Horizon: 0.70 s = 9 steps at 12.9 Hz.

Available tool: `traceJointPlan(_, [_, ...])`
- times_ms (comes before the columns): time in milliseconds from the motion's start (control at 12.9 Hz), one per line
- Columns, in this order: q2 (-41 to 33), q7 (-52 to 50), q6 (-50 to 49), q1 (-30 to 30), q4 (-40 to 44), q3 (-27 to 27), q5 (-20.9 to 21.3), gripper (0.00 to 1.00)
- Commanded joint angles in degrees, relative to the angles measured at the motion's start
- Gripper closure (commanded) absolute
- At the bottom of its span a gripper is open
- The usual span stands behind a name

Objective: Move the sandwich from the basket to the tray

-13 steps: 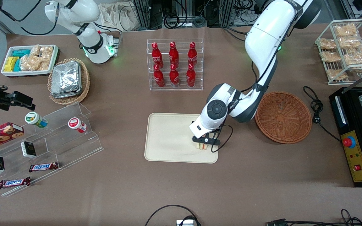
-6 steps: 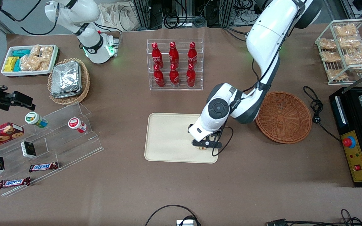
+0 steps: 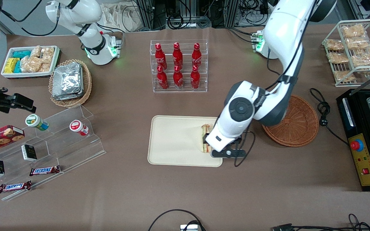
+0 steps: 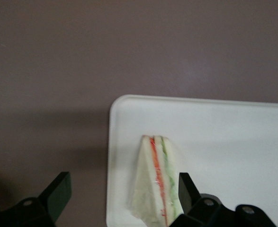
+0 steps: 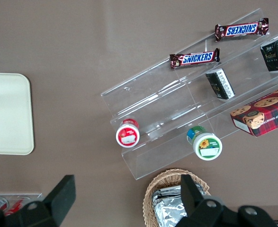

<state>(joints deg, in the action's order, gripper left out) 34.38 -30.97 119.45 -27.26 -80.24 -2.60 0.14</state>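
Table (image 3: 124, 199): brown cloth, all items carried on it
Tray (image 3: 172, 141): cream, rectangular, set nearer the front camera than the bottle rack (image 3: 178, 65)
Basket (image 3: 295, 123): reddish-brown wicker, placed beside the tray toward the working arm's end, partly covered by the arm
Gripper (image 4: 122, 194): held above the tray's edge, fingers (image 4: 58, 191) spread wide, nothing gripped
Sandwich (image 4: 156, 182): laid on the tray near its corner, free of the fingers; orange and green layers shown
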Motion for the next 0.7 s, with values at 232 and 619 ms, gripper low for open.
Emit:
traceJointPlan(232, [-5.2, -2.7, -5.4, 0.1, 1.7, 6.5, 0.7, 0.0])
traceJointPlan(619, [-7.6, -1.7, -8.1, 4.0, 2.6, 11.7, -0.6, 0.0])
